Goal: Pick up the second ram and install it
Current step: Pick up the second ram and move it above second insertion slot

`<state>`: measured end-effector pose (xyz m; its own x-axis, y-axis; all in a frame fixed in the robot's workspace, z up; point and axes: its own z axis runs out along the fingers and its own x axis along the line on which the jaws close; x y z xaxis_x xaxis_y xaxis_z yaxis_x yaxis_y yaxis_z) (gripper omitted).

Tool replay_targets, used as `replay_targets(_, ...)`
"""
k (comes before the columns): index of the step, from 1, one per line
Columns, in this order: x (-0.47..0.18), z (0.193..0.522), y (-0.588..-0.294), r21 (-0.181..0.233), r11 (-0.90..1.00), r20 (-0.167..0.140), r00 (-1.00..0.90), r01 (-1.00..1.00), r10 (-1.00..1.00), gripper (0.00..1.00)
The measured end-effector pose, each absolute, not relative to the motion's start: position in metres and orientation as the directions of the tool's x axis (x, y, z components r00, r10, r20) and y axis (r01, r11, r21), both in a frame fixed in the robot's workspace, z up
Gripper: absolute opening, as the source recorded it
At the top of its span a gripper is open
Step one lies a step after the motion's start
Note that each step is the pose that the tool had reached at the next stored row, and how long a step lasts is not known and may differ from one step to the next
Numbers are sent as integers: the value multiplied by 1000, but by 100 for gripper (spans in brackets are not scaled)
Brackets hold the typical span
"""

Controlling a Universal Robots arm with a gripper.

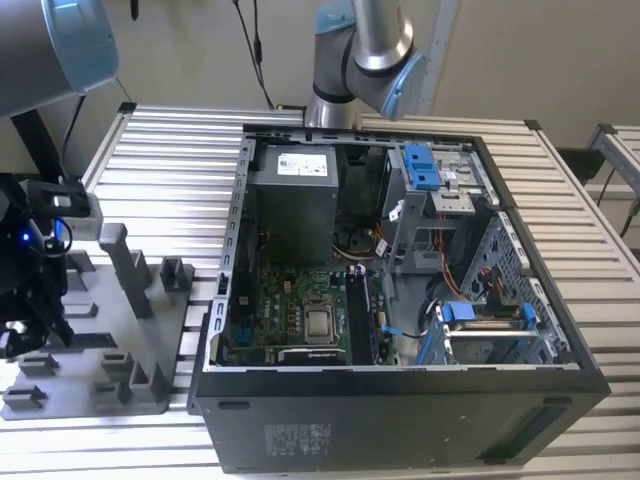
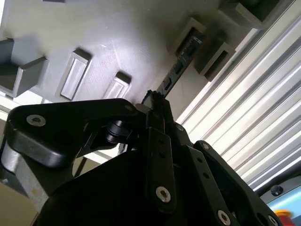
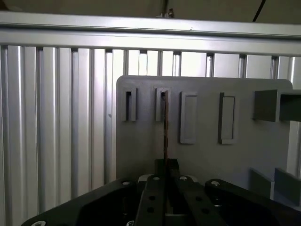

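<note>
The slatted metal bench (image 1: 170, 170) is carrying an open computer case (image 1: 400, 420) toward the exterior view's right and a grey holder tray (image 1: 70, 390) toward its left; the end effector (image 3: 165, 165) is hanging low over that tray, its fingers clenched close together and grasping the second ram (image 3: 165, 127) around its middle; the ram is standing on edge, showing as a thin dark strip in both wrist views, while its far end is hovering above a narrow raised slot (image 3: 162, 101) of the tray.
</note>
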<state>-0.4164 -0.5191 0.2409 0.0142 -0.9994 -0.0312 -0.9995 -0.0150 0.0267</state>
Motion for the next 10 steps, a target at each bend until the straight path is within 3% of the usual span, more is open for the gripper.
replay_targets(10, -416, 254, -519, 27, -15, -31, 14, -1000, -999, 14)
